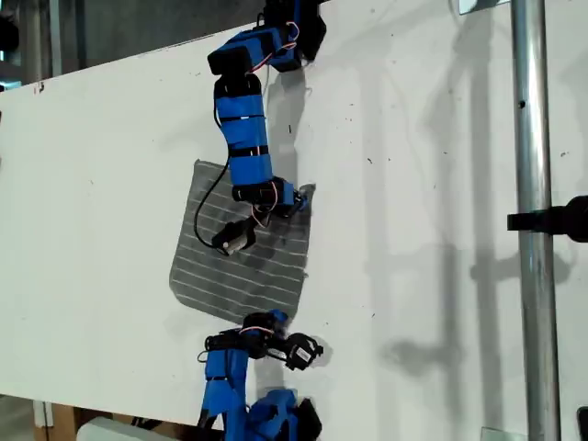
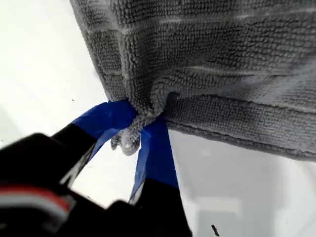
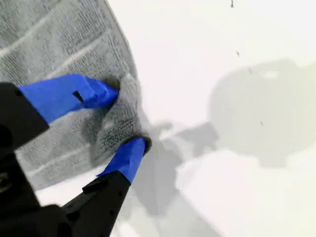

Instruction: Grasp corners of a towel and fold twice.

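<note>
The gray towel (image 1: 241,268) with thin white stripes lies mostly flat on the white table (image 1: 441,165). My first gripper (image 1: 299,196), on the arm reaching in from the exterior view's top, is shut on the towel's far right corner (image 2: 129,139). That corner is pinched up at the table and the cloth (image 2: 222,59) lies flat around it. My second gripper (image 1: 276,321), on the arm at the exterior view's bottom, sits at the near right corner. Its blue fingertips (image 3: 129,150) press a bunched ridge of towel (image 3: 121,116) between them, the jaws still somewhat apart.
A metal pole (image 1: 536,276) with a black clamp (image 1: 551,220) stands at the exterior view's right. The second arm's base (image 1: 266,418) sits at the table's near edge. Arm shadows (image 1: 413,354) fall on the table right of the towel.
</note>
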